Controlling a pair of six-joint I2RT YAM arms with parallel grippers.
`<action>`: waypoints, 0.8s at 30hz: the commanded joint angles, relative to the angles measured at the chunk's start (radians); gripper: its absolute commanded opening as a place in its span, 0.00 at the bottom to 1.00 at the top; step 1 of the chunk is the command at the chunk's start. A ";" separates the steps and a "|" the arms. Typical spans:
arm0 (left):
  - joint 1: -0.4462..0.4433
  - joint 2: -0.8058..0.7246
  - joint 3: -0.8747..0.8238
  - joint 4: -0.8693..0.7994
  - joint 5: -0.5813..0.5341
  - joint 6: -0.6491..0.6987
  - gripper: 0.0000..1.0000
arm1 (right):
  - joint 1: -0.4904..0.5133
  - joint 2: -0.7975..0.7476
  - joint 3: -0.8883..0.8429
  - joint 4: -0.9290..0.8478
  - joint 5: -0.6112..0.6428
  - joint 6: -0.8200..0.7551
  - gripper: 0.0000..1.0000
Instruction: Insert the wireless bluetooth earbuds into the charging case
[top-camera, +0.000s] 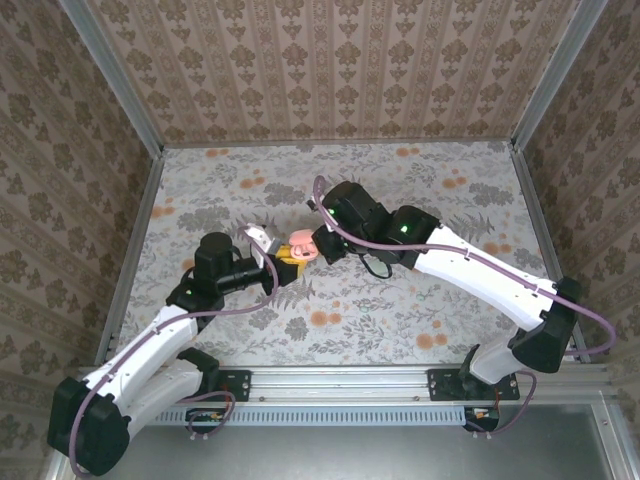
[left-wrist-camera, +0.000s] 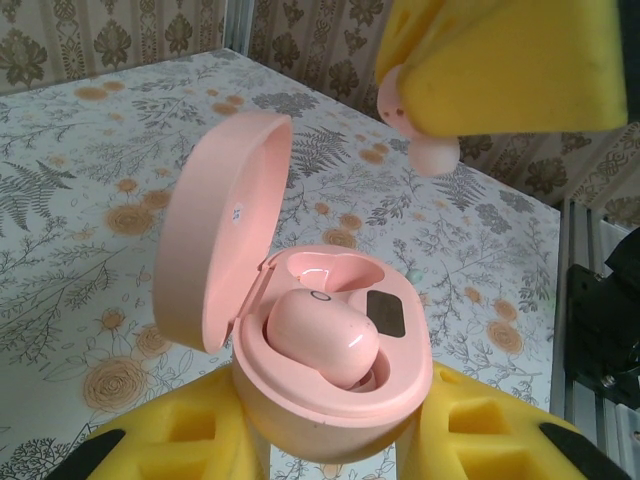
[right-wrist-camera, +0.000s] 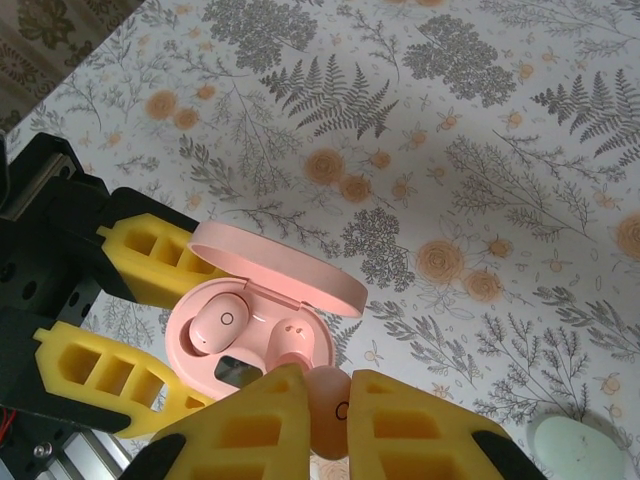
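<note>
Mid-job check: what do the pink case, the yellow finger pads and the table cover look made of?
Case: likely hard plastic, glossy; light glints on its rim and lid.
Finger pads: foam or soft rubber, it seems; matte yellow, moulded with square hollows.
Table cover: printed floral sheet, paper or vinyl, cannot tell which; flat, little shine.

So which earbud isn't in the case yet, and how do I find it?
In the middle of the flowery table, the left fingers hold an open pink charging case. Right next to it, the right fingers pinch a small pink earbud. The other earbud already sits inside the case; this one is up off the table between yellow fingers.
</note>
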 joint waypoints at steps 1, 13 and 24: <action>-0.006 -0.021 0.033 0.022 0.012 0.004 0.00 | 0.006 0.015 -0.001 -0.003 -0.002 -0.016 0.12; -0.009 -0.030 0.029 0.016 0.008 -0.006 0.00 | 0.021 0.055 0.011 -0.005 -0.026 0.012 0.12; -0.008 -0.024 0.033 0.013 0.003 -0.006 0.00 | 0.030 0.081 0.018 -0.009 -0.030 0.015 0.12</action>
